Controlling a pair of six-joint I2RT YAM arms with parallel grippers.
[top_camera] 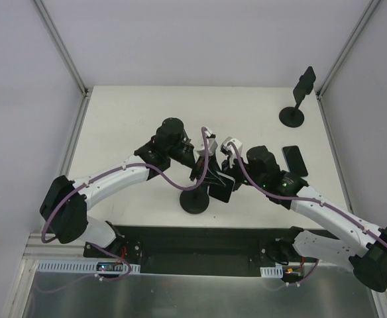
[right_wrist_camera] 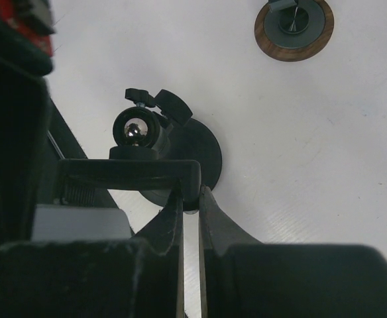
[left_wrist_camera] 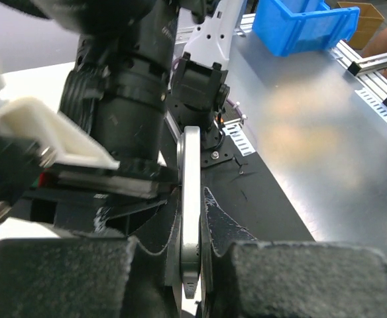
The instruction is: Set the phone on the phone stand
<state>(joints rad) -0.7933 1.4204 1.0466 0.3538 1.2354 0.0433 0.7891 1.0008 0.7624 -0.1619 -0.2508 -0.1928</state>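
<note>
Left wrist view, nearest: saw the left gripper clamped narrow on the phone, a thin silver-edged slab held edge-on between the dark pads. In the right wrist view, found the right gripper closed tight on the black bracket of the phone stand, just below its shiny ball joint, with the round black base resting on the white table beyond. From the top external view, noted both grippers meeting just above that base, near the front middle of the table, the phone beside the stand's top and not yet seated. Farther right, spotted a dark flat slab lying flat. At the far right corner, made out a second stand, upright, well apart.
</note>
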